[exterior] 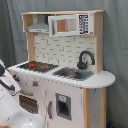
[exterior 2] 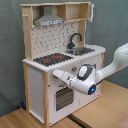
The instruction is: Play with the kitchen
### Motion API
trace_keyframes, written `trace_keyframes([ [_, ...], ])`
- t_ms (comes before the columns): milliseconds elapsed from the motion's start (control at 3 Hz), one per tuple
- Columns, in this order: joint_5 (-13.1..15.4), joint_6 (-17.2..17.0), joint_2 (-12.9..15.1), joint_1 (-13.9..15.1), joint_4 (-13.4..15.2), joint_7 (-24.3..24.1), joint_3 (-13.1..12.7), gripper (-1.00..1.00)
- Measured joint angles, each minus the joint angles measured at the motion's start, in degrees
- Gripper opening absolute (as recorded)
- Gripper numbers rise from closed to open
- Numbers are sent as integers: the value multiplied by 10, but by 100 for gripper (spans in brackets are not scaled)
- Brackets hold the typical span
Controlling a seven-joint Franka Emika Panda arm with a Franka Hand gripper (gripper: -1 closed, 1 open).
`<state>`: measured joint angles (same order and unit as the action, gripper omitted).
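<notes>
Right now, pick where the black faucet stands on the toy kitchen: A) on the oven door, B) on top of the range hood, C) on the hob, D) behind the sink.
D: the black faucet curves up from the counter just behind the sink, beside the hob, in both exterior views.

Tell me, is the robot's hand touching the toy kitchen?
Cannot tell. In the second exterior view the gripper overlaps the kitchen front just under the hob, but no view shows contact or a gap plainly.
</notes>
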<state>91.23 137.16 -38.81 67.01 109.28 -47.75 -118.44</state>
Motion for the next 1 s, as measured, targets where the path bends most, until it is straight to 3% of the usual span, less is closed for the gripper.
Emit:
trace_keyframes([
  [1000, 0, 4, 1, 0, 0, -170, 0, -100],
])
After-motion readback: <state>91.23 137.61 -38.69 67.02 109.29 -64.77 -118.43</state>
